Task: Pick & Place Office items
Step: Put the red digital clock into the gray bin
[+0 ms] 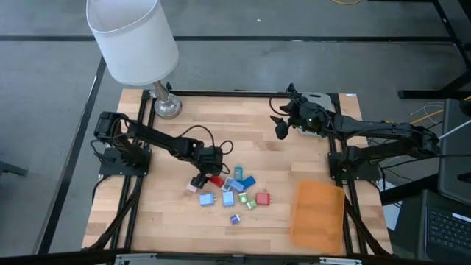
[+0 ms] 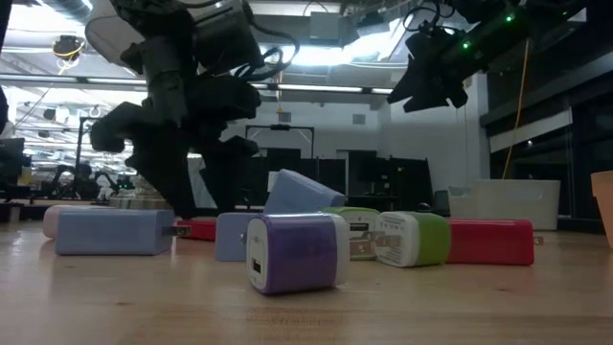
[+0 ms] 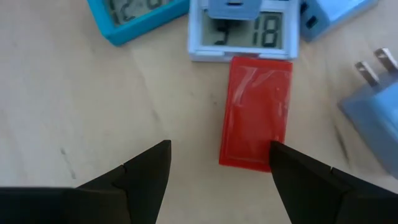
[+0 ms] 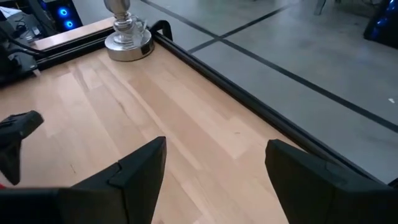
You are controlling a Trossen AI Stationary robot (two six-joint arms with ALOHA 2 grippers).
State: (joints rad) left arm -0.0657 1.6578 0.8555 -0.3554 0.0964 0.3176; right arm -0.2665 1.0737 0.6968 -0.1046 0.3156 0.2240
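A: Starting nearest the front edge of the surface (image 1: 169,228), what lies there?

B: A purple block (image 1: 235,219) sits alone at about six o'clock from the cluster; in the low view it stands closest to the camera. The orange bin (image 1: 319,213) lies well off at four o'clock, near the right front corner.

A: And just behind that?

B: A row of office items: a light blue block (image 1: 207,199) at about eight o'clock, a blue one (image 1: 228,198), two green ones (image 1: 246,201) and a red block (image 1: 263,199) at three o'clock of the group. Farther back lie a white-framed display piece (image 3: 241,31), a blue-framed one (image 3: 134,15) and a flat red piece (image 1: 215,180).

A: Where is the left end effector?

B: The left end effector (image 1: 199,181) is low at the cluster's ten o'clock edge. Its fingers (image 3: 146,174) are spread apart and pinch nothing. In the wrist view the flat red piece lies just ahead, its near end beside one fingertip; whether they touch cannot be told. A pink block (image 1: 192,188) lies just beside the fingers.

A: And the right one?

B: The right end effector (image 1: 280,125) hangs raised over bare wood at one o'clock, well apart from the items, fingers spread and empty.

A: Anything beyond?

B: A lamp (image 1: 136,40) with a white shade stands at the far left corner, eleven o'clock.
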